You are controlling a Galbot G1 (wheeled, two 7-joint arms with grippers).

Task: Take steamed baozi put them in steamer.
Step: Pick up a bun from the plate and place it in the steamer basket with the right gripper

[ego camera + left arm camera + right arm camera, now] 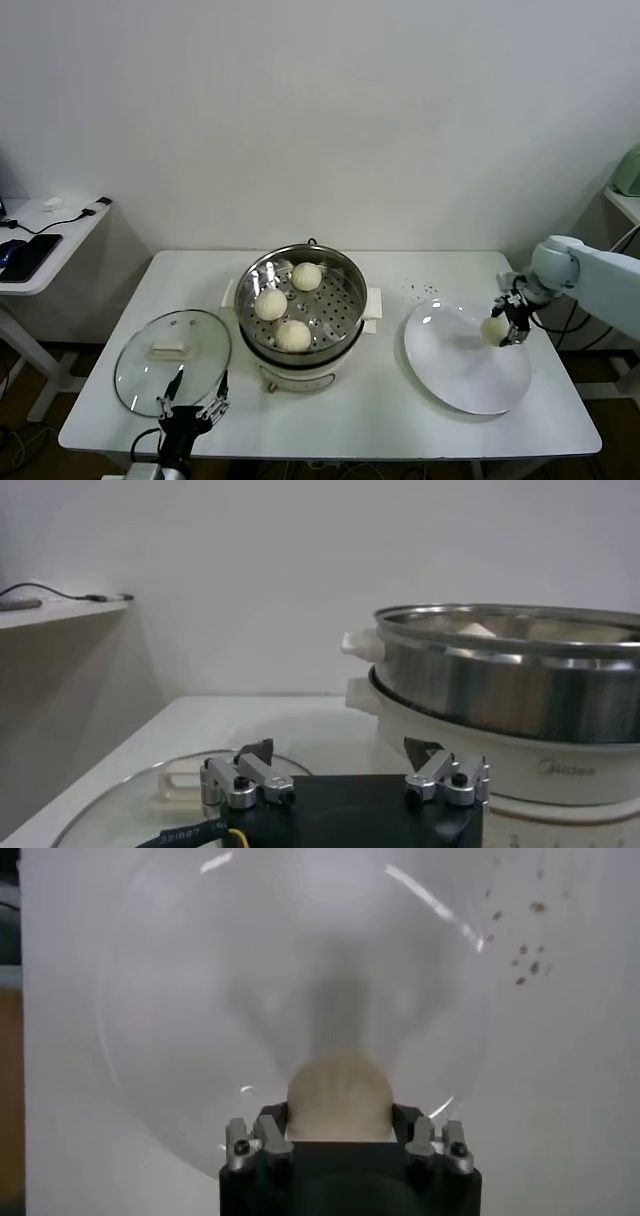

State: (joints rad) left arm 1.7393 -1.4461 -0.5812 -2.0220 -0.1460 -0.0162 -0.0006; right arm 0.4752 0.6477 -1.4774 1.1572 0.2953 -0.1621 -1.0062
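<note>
One white table, pale wall

One brand word is showing: "Midea", in faint grey letters on the white base of the steamer, at the lower right of the left wrist view. Small white print is running along a black cable at that view's bottom left, too small to read.
</note>
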